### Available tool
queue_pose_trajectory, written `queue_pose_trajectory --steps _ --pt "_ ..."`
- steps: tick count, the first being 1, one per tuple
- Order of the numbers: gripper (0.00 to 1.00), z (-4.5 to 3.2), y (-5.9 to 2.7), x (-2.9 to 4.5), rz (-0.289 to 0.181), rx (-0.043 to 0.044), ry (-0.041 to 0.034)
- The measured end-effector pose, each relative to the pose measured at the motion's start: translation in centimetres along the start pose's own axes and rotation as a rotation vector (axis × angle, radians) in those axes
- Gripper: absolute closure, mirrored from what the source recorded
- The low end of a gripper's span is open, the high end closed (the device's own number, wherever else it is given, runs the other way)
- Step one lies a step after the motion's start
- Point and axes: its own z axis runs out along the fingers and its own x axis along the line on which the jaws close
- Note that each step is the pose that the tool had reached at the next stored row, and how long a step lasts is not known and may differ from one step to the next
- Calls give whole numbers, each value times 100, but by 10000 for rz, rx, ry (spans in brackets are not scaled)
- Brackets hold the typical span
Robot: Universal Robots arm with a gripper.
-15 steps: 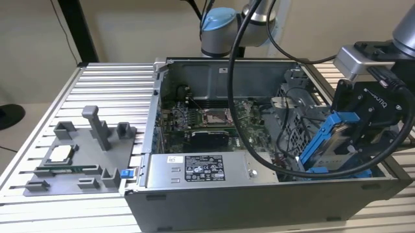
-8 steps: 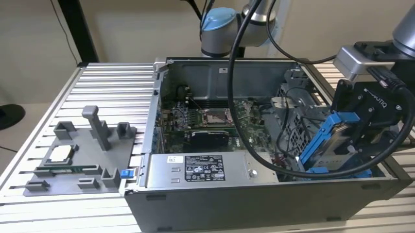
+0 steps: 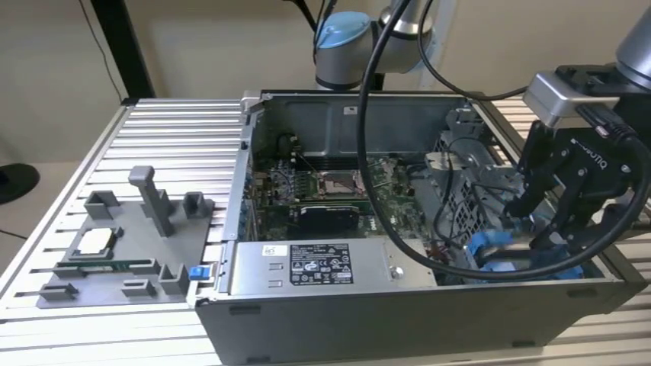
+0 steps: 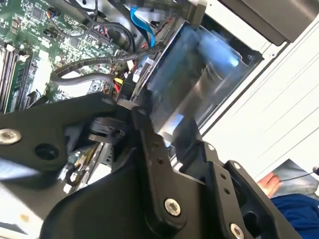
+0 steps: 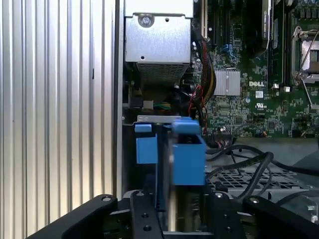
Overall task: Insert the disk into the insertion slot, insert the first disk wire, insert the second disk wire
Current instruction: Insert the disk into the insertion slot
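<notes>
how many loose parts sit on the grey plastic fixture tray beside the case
2: a square silver chip on the grey fixture tray, and a long green circuit strip beside it, nearer the camera; more may be hidden.

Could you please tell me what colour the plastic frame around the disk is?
The frame is bright blue, clearest in the first wrist view.

Exterior view: the power-supply box (image 3: 402, 268) carries a black label (image 3: 320, 264) with dense white print and a row of marks, too small to read. The small white sticker (image 3: 271, 250) beside it is also unreadable. White lettering (image 3: 590, 155) runs along the black body of the gripper (image 3: 539, 227). First wrist view: the motherboard (image 5: 249, 117) bears a white silkscreen wordmark (image 5: 257, 84). Its tiny component markings are illegible.
</notes>
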Motion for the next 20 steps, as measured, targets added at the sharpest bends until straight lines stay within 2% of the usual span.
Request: queue_pose_trajectory --steps 17,19,20 --pt "0 5 0 0 0 0 -1" --pt "0 -15 1 0 1 1 -4" --pt "0 -49 4 -1 1 0 -4"
